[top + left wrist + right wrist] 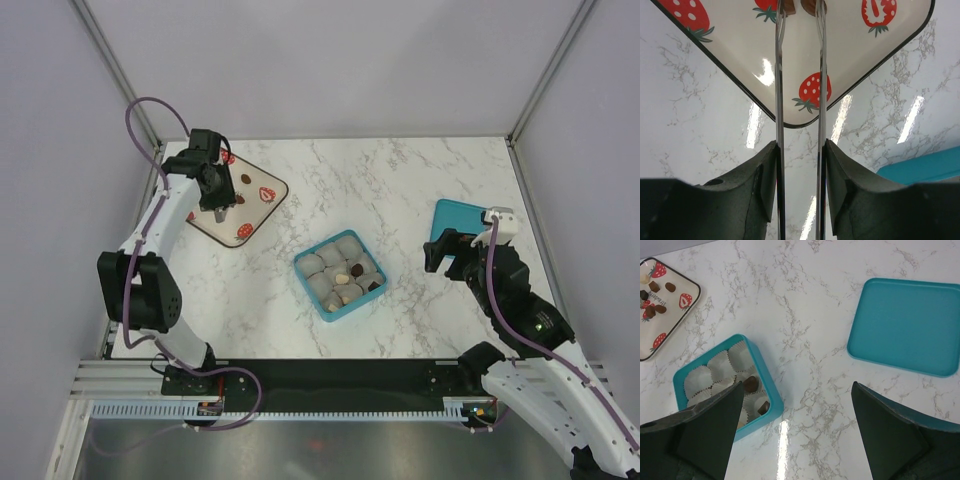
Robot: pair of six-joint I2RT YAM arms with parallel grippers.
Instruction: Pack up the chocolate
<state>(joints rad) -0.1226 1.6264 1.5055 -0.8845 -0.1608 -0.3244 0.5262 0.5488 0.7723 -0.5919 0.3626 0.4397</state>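
Note:
The chocolate lies in two places. Several brown pieces [670, 287] rest on the strawberry-print plate [262, 210], and others sit in paper cups in the teal box [340, 312], such as a dark one [751, 384]. My left gripper [216, 200] hovers over the plate [850, 50], shut on metal tweezers [779, 100]. The tweezers' blades stand apart and run up to two brown pieces [815, 5] at the top edge of the left wrist view; the tips are cut off there. My right gripper [795, 435] is open and holds nothing, between the box [765, 385] and the lid.
A teal lid [905, 335] lies flat at the right, partly under my right gripper [447, 252]. A teal edge of the box [925, 167] shows low right in the left wrist view. Cage posts and grey walls enclose the marble table.

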